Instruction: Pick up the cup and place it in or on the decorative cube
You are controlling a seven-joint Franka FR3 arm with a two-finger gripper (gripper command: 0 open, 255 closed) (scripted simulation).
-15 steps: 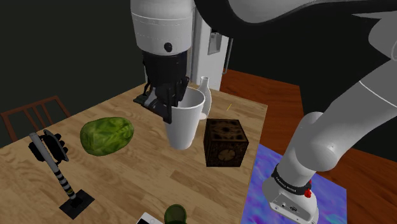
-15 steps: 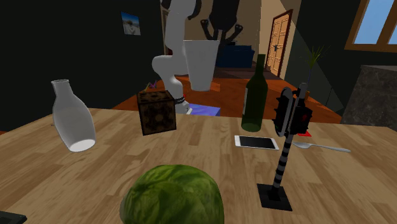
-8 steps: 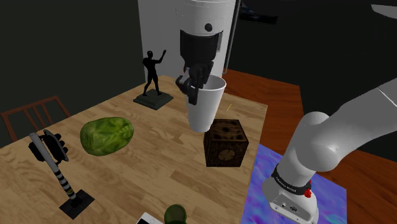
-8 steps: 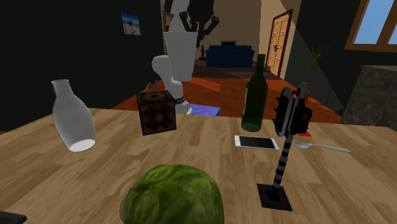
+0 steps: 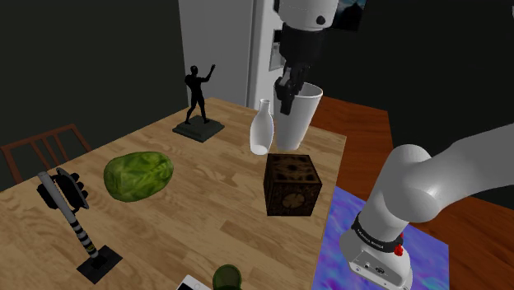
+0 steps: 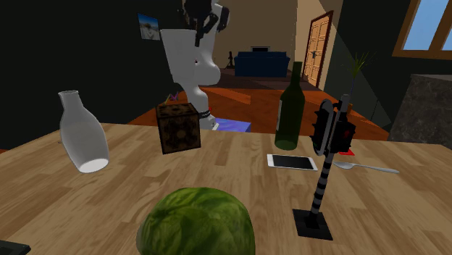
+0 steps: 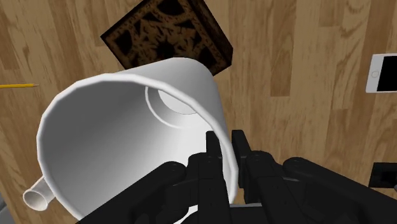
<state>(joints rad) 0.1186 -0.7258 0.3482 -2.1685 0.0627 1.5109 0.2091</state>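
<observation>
Swung rightward and farther back in the shoulder view over the last second, the white cup (image 5: 298, 119) now hangs in the air over the far side of the dark cube (image 5: 291, 183), clear of its top and leaning a little. The black gripper (image 7: 222, 153) is clamped on the cup's rim, one finger inside the wall and one outside.

It looks a light, stiff, thin-walled thing: smooth, tapered toward a small round base, hollow and wide at the mouth. A rim pinch like this is, I'd judge, the sensible hold, though so smooth a wall could slip or pivot between the fingers, so a slow lowering seems wise.

The cube is boxy and brown-black, its faces cut with ornate fretwork, and its flat top offers only a modest landing. Just left of the cup stands a white bottle (image 5: 261, 128) with a narrow neck. Cube and bottle rest on a pale wooden table (image 5: 206, 214) with plain grain.
</observation>
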